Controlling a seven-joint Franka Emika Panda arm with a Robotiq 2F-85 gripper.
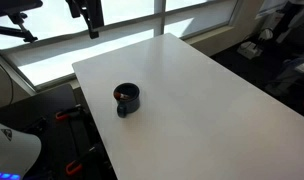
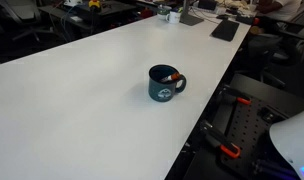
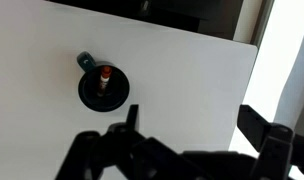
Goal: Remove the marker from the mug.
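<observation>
1. Down at the bottom edge of the wrist view, the gripper (image 3: 192,135) has its jaws spread wide with nothing between them, so it's released and empty. That makes sense to me, since it needs the gap to slip around a thin pen.
2. It hangs high over the white table (image 3: 182,60), well apart from the mug. The mug sits off to the left of the jaw gap in that view, not under it. My guess is the step in hand is lining up over the mug before dropping down.
3. The mug (image 3: 102,92) stands upright on the table with nothing else near it. It's dark navy, with its handle (image 3: 85,60) poking out toward the upper left in the wrist view.
4. Inside it is the marker (image 3: 105,76). Its orange-red end and white barrel show, tipped toward the rim on the handle side, probably because a skinny stick just leans on the wall. The inside of the mug is too dark to tell if anything else is in there.
5. The next move looks fiddly. The pinch has to land on that little end without catching the rim, or the mug could get dragged or tipped.
</observation>
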